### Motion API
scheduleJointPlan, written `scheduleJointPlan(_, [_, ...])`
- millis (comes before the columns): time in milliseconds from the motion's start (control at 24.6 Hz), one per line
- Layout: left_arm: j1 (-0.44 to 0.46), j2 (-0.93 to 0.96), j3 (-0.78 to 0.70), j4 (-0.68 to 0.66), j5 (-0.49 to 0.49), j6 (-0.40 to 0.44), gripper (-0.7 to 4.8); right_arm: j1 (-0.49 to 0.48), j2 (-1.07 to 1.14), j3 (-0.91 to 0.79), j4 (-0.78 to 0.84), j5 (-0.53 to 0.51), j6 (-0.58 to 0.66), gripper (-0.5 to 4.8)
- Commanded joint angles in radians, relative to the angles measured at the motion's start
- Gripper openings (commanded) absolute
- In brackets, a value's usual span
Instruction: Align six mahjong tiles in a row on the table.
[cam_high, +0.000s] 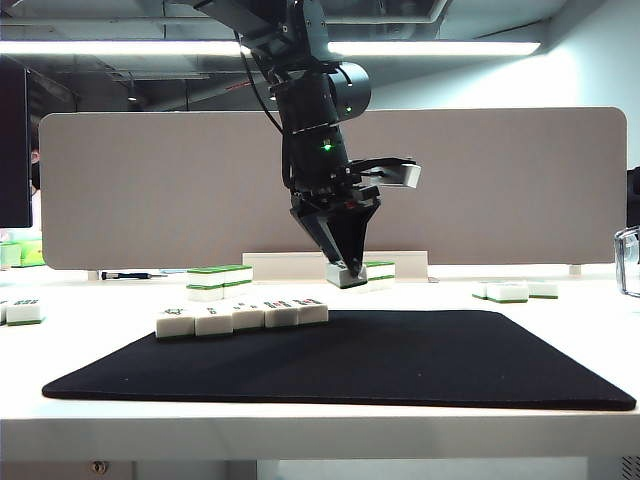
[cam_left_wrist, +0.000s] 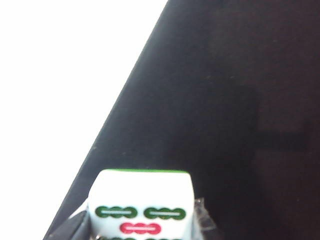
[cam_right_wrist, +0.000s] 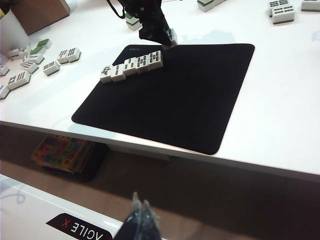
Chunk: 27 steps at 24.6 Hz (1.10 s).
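Five tiles (cam_high: 242, 317) stand touching in a row along the far-left edge of the mat (cam_high: 400, 360), the row's long axis running left to right in the exterior view. Just beyond the row's right end, the left claw (cam_high: 347, 272) points down over the worktop (cam_high: 580, 320) at the mat's back edge, its jaws about half closed on a sixth tile (cam_left_wrist: 140, 209), whose face marks show in the left wrist view. That held tile hangs a little right of and behind the last tile in the row, so the open slot lies down and to the claw's left; I judge the coming move is to bring it against that end with its long side matching the others. The right claw (cam_right_wrist: 141, 220) hangs well back off the worktop's near edge, apparently closed and empty, far from the row.
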Motion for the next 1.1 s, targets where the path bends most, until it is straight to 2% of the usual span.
scheduleJointPlan(41, [0.005,0.01,0.002,-0.003,0.037,0.0,2.37,0.001,-0.012,0.002,0.008,0.002,-0.003,-0.01])
scheduleJointPlan(365, [0.011,0.046,-0.001,-0.01,0.044,0.0,2.37,0.001,-0.012,0.002,0.008,0.002,-0.003,-0.01])
scheduleJointPlan(731, [0.031,0.055,-0.001,-0.084,0.042,0.0,2.37,0.001,-0.012,0.002,0.008,0.002,-0.003,-0.01])
scheduleJointPlan(1096, [0.03,0.055,-0.001,-0.058,0.045,-0.019,2.48,0.001,-0.012,0.002,0.008,0.002,-0.003,-0.01])
